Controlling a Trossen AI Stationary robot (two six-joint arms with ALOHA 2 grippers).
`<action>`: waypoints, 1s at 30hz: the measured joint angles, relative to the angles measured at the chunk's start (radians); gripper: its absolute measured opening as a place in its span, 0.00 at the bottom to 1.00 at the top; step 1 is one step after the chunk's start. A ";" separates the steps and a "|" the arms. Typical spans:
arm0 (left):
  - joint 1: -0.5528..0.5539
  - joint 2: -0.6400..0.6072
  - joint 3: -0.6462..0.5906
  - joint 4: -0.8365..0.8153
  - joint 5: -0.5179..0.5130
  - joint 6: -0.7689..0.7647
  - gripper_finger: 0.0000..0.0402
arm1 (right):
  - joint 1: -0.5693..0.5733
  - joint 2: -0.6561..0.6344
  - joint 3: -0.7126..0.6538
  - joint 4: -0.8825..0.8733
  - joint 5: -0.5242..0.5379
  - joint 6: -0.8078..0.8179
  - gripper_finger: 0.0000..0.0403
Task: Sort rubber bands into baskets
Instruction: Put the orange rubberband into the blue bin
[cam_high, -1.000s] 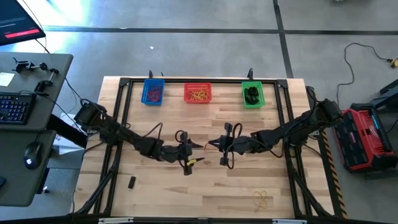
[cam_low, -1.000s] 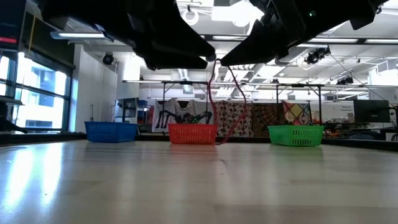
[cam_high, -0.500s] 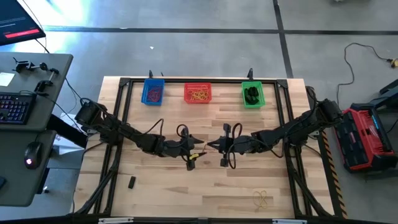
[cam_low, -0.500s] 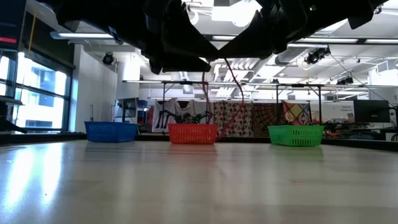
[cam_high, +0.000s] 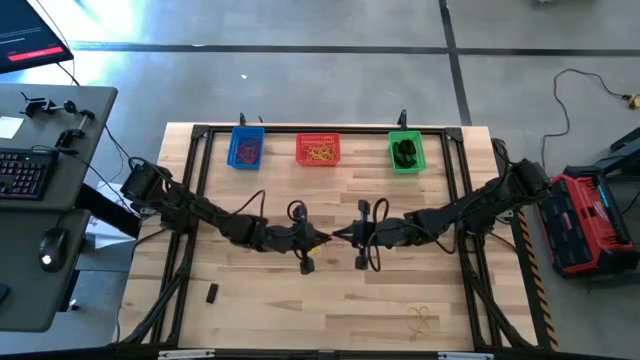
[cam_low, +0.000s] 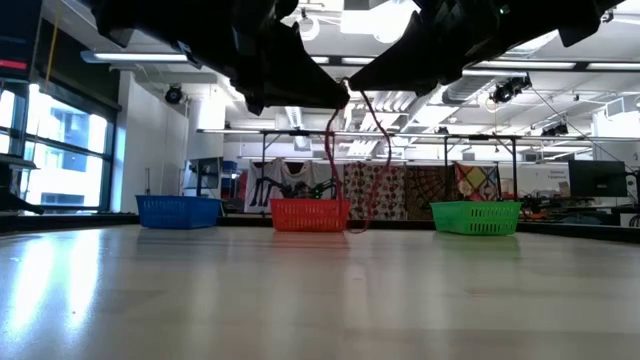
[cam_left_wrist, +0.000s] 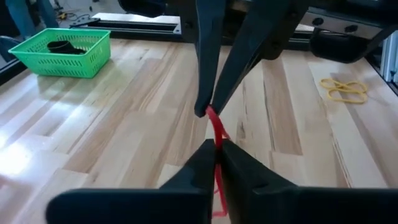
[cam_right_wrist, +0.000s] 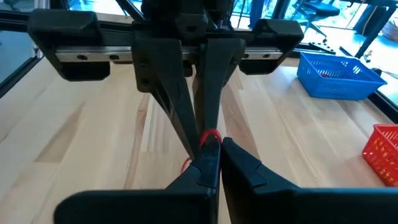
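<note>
A thin red rubber band (cam_low: 333, 165) hangs in mid-air over the middle of the table. My left gripper (cam_high: 323, 238) and my right gripper (cam_high: 340, 237) meet tip to tip there, both shut on it. In the left wrist view the band (cam_left_wrist: 216, 127) runs from the right gripper's tips down between my left fingers. The blue basket (cam_high: 246, 148), the red basket (cam_high: 318, 150) and the green basket (cam_high: 405, 152) stand in a row along the far edge, each with bands inside. My left gripper pinches a strand of the band (cam_left_wrist: 217, 138) between its two fingertips, right under the right gripper's tips. It comes in roughly level from the table's left. The rest of the band hangs slack below, clear of the table. My right gripper pinches the band's top (cam_right_wrist: 209, 135) between its fingertips, coming in roughly level from the table's right. The band dangles below the tips (cam_low: 352, 222) and touches nothing but my two grippers.
Loose yellow bands (cam_high: 420, 320) lie near the front right corner. A short dark band (cam_high: 212, 293) lies at the front left. A black frame (cam_high: 300, 130) runs along the table's edges. Bare wood lies between the grippers and the baskets.
My left gripper has stayed close to the right gripper's tips and has shut on the red band hanging there. The right gripper has kept still with the band.
</note>
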 joint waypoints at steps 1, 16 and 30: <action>0.000 0.000 0.000 0.000 0.000 0.000 0.02 | 0.000 0.000 0.000 0.000 0.001 0.005 0.00; 0.002 -0.168 0.001 -0.242 -0.078 -0.027 0.00 | 0.000 -0.005 0.000 -0.015 0.043 0.004 0.39; 0.049 -0.453 0.001 -0.756 -0.259 -0.247 0.00 | 0.000 -0.050 0.000 -0.073 0.097 0.004 0.43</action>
